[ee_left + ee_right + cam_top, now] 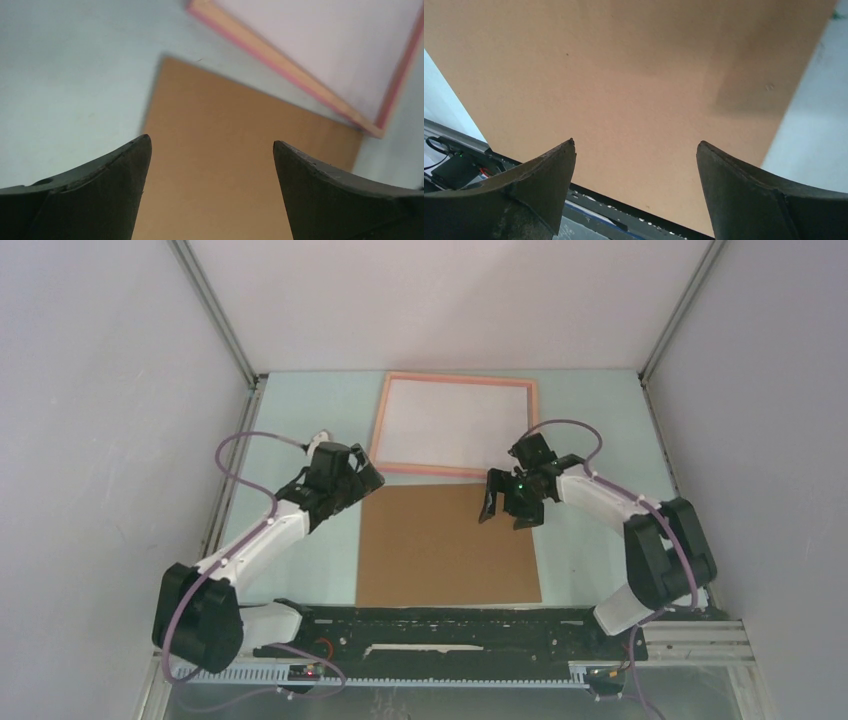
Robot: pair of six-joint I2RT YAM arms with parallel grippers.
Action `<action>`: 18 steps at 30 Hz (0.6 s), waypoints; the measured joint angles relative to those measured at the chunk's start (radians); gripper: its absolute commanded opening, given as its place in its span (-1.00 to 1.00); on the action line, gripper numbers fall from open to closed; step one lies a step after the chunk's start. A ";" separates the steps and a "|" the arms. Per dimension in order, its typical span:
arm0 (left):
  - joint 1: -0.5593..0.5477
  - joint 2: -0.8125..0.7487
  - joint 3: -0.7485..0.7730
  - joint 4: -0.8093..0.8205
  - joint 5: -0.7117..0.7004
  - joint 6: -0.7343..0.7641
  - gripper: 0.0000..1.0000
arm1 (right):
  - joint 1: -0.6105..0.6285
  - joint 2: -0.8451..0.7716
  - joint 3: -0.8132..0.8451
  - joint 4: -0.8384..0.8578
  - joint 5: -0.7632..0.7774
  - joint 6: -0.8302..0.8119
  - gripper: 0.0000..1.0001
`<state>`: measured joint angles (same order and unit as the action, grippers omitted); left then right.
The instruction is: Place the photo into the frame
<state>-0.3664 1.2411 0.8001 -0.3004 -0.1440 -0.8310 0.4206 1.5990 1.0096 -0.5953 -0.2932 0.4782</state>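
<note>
The frame, with a thin salmon-pink border, lies flat at the back of the table; it also shows in the left wrist view. Its inside is plain white; I cannot tell whether that is the photo's white back. No picture side of the photo shows in any view. My left gripper is open and empty at the frame's near left corner, over the board's far left corner. My right gripper is open and empty above the board's far right part.
A plain brown backing board lies flat in front of the frame, also in the left wrist view and the right wrist view. A black rail runs along the near edge. Grey walls enclose the pale green table.
</note>
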 measured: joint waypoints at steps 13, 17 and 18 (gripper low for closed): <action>0.143 0.099 -0.095 -0.022 0.042 -0.045 1.00 | -0.257 -0.080 -0.142 0.139 0.002 0.044 0.92; 0.154 0.194 -0.080 0.009 0.080 -0.068 0.99 | -0.324 0.000 -0.140 0.196 -0.050 0.045 0.91; 0.156 0.208 -0.076 0.015 0.089 -0.071 0.98 | -0.335 0.020 -0.132 0.198 -0.074 0.048 0.90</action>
<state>-0.2108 1.4494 0.7238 -0.2855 -0.0555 -0.9024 0.0853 1.6188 0.8776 -0.3969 -0.3676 0.5266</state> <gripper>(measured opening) 0.996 0.956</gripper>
